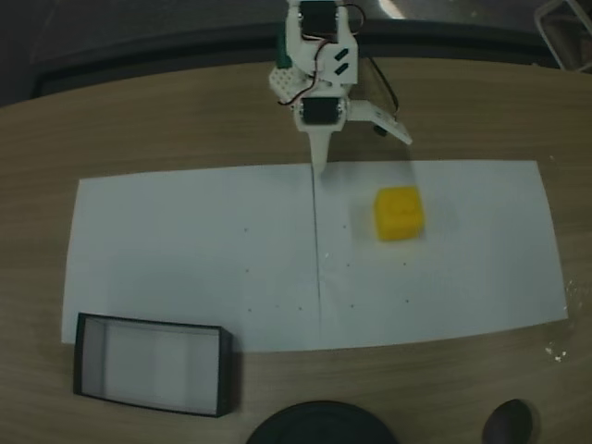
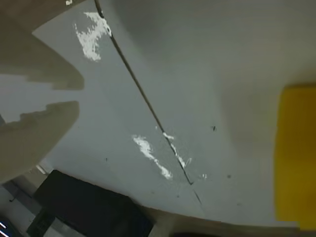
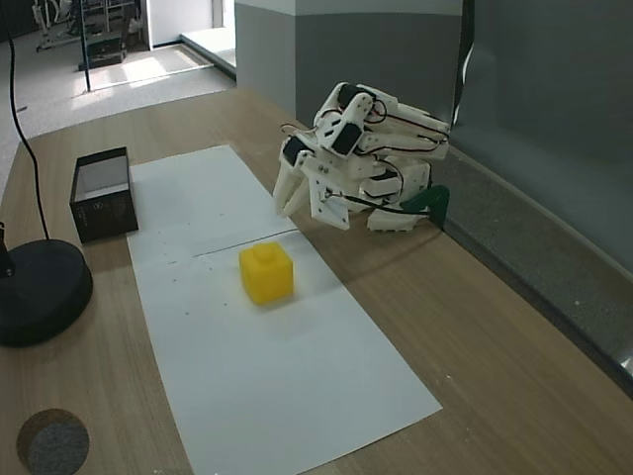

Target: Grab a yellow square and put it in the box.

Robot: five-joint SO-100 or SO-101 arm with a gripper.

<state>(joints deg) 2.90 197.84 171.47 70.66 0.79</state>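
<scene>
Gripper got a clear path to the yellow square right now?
Probably yes. The gripper is open, and bare white paper lies between it and the yellow square; nothing stands in between.

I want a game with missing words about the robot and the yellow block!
1. The yellow square sits on a sheet of white ____.
2. The box has nothing ____ it.
3. The gripper has its jaws ____, holding nothing.
4. A thin dark ____ runs across the paper.

Missing words: paper; inside; open; line
</scene>
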